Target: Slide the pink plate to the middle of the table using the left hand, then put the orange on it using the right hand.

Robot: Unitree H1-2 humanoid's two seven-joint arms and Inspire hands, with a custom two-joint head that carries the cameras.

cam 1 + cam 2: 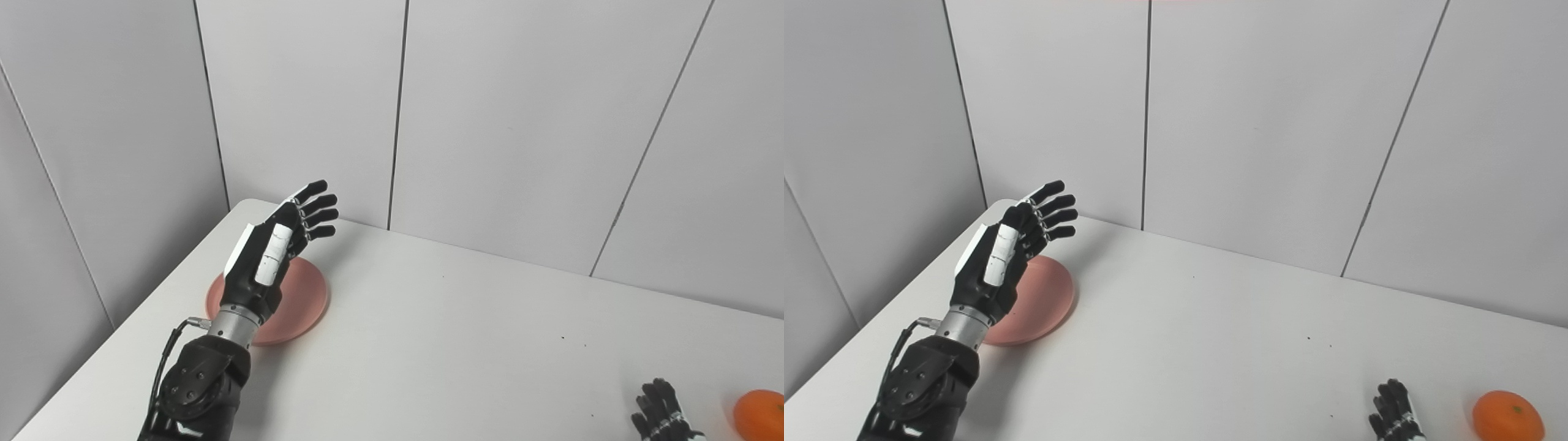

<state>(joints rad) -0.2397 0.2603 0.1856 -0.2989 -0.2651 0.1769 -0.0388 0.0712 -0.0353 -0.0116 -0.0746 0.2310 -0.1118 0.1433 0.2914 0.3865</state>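
- The pink plate (300, 300) lies flat on the table (429, 343), in its far left part, close to the left edge and well left of the middle.
- The left hand (269, 257) hangs over the plate's left half and hides that part of it; its wrist covers the plate's near left rim.
- The fingers (318, 211) of that hand are stretched out and spread a little, pointing far and right past the plate's far rim. The hand holds nothing and stands wide.
- Whether the palm or hand edge touches the plate cannot be told from either view.
- The left forearm comes up from the near left corner, with a black cable (168, 349) looped beside the wrist.
- The orange (1508, 416) sits on the table at the near right, well apart from the plate.
- The right hand (1393, 416) is low at the near edge, just left of the orange and apart from it. Only its fingers and knuckles show, curled slightly upward; how wide it stands cannot be told.
- The right eye view shows the orange nearly whole, with a small dark stem mark on top; the left eye view cuts it at the picture's right edge.
- The right eye view shows more of the plate's right side clear of the hand.
- Grey wall panels (520, 122) with dark seams stand behind the table's far and left edges.
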